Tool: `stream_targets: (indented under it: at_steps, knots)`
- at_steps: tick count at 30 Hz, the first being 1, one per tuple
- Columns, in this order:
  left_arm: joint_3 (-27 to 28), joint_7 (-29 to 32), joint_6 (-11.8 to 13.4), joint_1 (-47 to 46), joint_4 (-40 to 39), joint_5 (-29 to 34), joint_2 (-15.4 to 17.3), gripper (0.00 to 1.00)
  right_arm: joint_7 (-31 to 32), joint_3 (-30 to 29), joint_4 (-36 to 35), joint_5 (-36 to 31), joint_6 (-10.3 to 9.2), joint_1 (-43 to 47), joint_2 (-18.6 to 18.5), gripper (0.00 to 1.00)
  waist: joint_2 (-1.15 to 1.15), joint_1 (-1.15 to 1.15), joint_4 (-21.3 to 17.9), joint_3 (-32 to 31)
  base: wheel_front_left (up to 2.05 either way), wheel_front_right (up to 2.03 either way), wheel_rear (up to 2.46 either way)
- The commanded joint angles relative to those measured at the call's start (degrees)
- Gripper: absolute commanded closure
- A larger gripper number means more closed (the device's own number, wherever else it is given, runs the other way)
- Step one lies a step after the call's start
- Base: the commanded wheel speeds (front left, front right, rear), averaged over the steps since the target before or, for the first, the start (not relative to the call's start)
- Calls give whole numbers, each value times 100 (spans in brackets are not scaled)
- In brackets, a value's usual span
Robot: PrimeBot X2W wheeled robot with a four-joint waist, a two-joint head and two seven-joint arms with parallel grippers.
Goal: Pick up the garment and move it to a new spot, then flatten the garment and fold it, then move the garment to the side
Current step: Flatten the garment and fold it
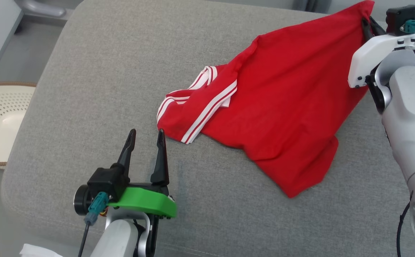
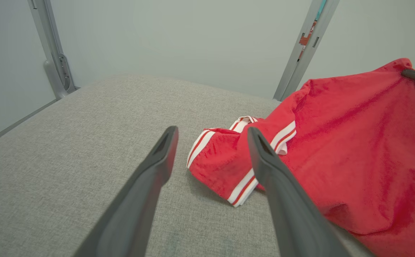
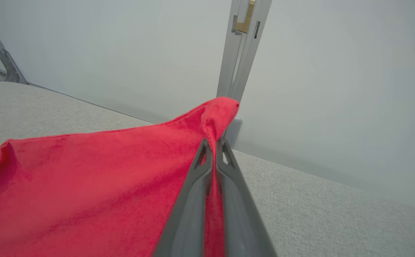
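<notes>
The garment (image 1: 282,107) is a red shirt with white-striped sleeve cuffs, lying crumpled on a grey cushion (image 1: 104,71). My right gripper (image 1: 367,22) at the upper right is shut on a far corner of the garment and holds it lifted, so the cloth slopes down to the cushion. The right wrist view shows that gripper (image 3: 213,142) pinching a red fold (image 3: 218,110). My left gripper (image 1: 146,137) hovers open at the lower left, just short of the striped sleeve (image 1: 179,117). The left wrist view has the open gripper (image 2: 213,137) facing the sleeve (image 2: 225,160).
A pale perforated basket (image 1: 0,125) stands off the cushion's left edge. Grey frame posts (image 2: 305,46) and a plain wall rise behind the cushion. Bare cushion stretches left and in front of the garment.
</notes>
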Motion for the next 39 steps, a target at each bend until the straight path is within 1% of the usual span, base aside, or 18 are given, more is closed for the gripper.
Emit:
stream_targets:
  at_steps: [1, 6, 11, 16, 22, 24, 26, 29, 32, 39]
  knots:
    - [20, -1, -24, 77, 39, 23, 13, 0, -124, 57, -53, 17, -11, -103, 19, 100, 0, 0, -233, -289, 0, 0, 0]
    - [29, -1, -14, 192, 111, 17, 61, 0, -439, 330, -207, 233, -11, -183, 112, 100, 0, 0, -481, -553, 0, 0, 0]
    - [73, 13, 45, 298, 129, -37, 116, 0, -571, 808, -487, 558, -11, 258, 238, 100, 0, 0, -755, -702, 0, 0, 0]
    - [121, 16, 124, 380, 80, -70, 148, 0, -635, 1430, -1182, 1049, -10, 1138, 251, 100, 0, 0, -1064, -797, 0, 0, 0]
    - [193, 26, 208, 468, -6, -93, 214, 0, -636, 2003, -2340, 1558, -10, 2610, 36, 100, 0, 0, -1358, -892, 0, 0, 0]
    - [217, 30, 235, 514, -30, -117, 235, 0, -608, 2055, -2672, 1612, -11, 3073, -60, 100, 0, 0, -1444, -913, 0, 0, 0]
    - [230, 35, 258, 544, -50, -128, 249, 0, -497, 2071, -2984, 1682, -10, 3544, -70, 100, 0, 0, -1511, -932, 0, 0, 0]
    - [235, 45, 258, 562, -54, -150, 260, 0, -326, 2033, -3385, 1629, -10, 4088, -144, 100, 0, 0, -1571, -941, 0, 0, 0]
    - [236, 54, 259, 600, -25, -175, 272, 0, -154, 1871, -3712, 1286, -11, 4553, -244, 100, 0, 0, -1614, -943, 0, 0, 0]
    - [215, 55, 231, 616, 81, -223, 289, 0, 159, 1243, -4138, 664, -11, 5243, -48, 100, 0, 0, -1597, -941, 0, 0, 0]
